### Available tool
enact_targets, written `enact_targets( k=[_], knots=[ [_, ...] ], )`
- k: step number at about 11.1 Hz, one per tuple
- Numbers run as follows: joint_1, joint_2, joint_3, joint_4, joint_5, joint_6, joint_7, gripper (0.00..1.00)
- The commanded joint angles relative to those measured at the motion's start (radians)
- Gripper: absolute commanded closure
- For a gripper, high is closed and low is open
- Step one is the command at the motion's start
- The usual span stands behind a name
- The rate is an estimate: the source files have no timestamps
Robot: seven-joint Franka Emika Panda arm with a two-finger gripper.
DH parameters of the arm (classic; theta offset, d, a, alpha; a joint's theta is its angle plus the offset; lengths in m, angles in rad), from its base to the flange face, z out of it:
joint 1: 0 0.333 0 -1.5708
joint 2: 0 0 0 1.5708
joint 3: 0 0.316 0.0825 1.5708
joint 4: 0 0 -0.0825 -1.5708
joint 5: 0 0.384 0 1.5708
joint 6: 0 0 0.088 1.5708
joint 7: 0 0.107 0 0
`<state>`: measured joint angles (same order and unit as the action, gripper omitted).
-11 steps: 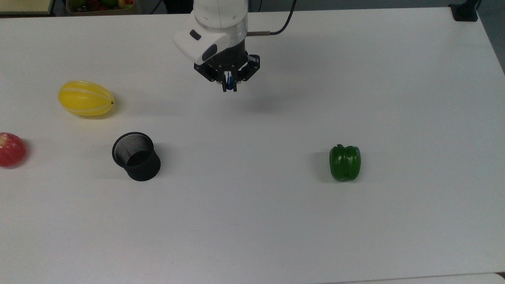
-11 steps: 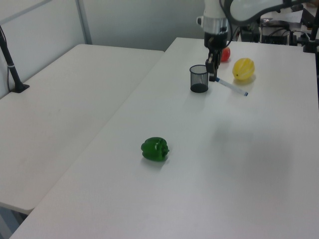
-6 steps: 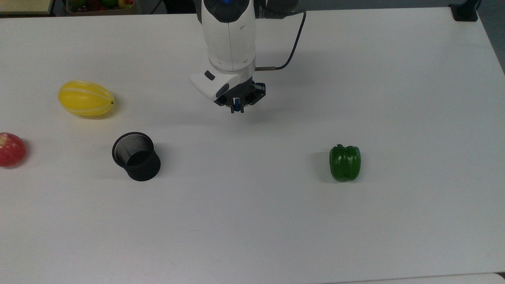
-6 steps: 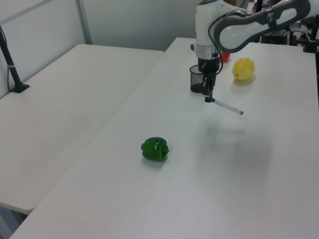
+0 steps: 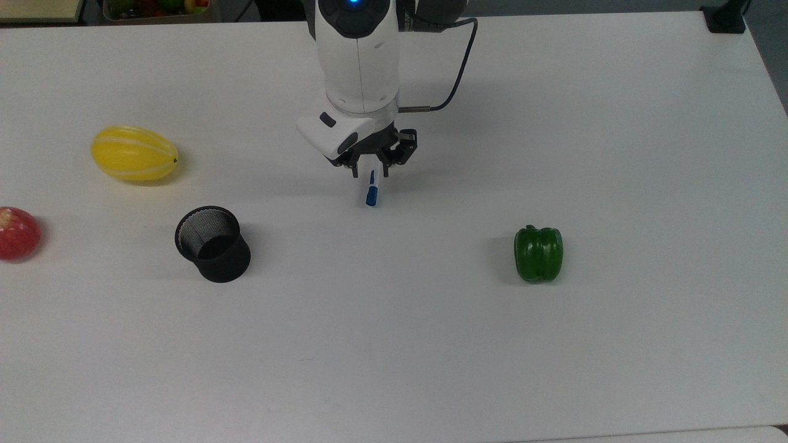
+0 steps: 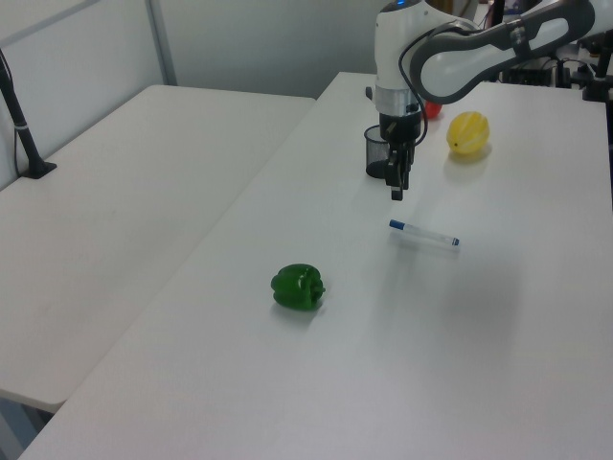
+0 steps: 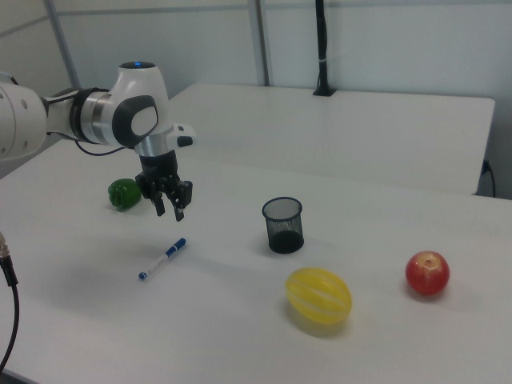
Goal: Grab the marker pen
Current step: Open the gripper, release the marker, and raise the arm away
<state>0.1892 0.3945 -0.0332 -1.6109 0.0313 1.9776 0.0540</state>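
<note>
Gripper (image 5: pixel 370 173) (image 6: pixel 395 188) (image 7: pixel 169 210) hangs above the white table (image 5: pixel 615 344) (image 6: pixel 479 364) (image 7: pixel 240 336), fingers spread apart, nothing between them.

Marker pen (image 5: pixel 371 188) (image 6: pixel 423 234) (image 7: pixel 162 258) is in mid-air just below the gripper, dropping to the table, not touching it. In the top view its blue cap pokes out just past the fingertips toward the bottom edge, the white barrel running back under the gripper. In the left view it sits below and slightly to the left view's right of the fingertips, capped end nearer the gripper. In the right view it is below the gripper, the cap at its upper right end.

Black mesh cup (image 5: pixel 213 243) (image 6: pixel 381 151) (image 7: pixel 283 224) stands upright, well off to the top view's left of the gripper. Yellow melon (image 5: pixel 134 153) (image 6: pixel 468 132) (image 7: pixel 318 295) lies further to the top view's left, about level with the gripper. Red apple (image 5: pixel 18 232) (image 7: pixel 427 273) is at the top view's far left edge. Green bell pepper (image 5: pixel 538 253) (image 6: pixel 298 287) (image 7: pixel 124 194) rests well to the top view's right of the gripper and lower.
</note>
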Motion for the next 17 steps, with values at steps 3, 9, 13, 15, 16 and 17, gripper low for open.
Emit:
enact_targets(
  k=[3,9,13,15,16,17],
  knots=[
    [0.009,-0.009,-0.001,-0.009,-0.001,0.017,0.018,0.00],
    [0.006,-0.162,-0.004,0.002,-0.076,-0.112,0.018,0.00],
    [-0.034,-0.340,-0.014,-0.003,-0.082,-0.331,0.004,0.00],
    [-0.056,-0.388,-0.014,-0.006,-0.082,-0.374,0.000,0.00],
    [-0.056,-0.391,-0.014,-0.006,-0.082,-0.379,0.000,0.00],
    [-0.056,-0.391,-0.014,-0.004,-0.082,-0.379,0.000,0.00]
  ],
)
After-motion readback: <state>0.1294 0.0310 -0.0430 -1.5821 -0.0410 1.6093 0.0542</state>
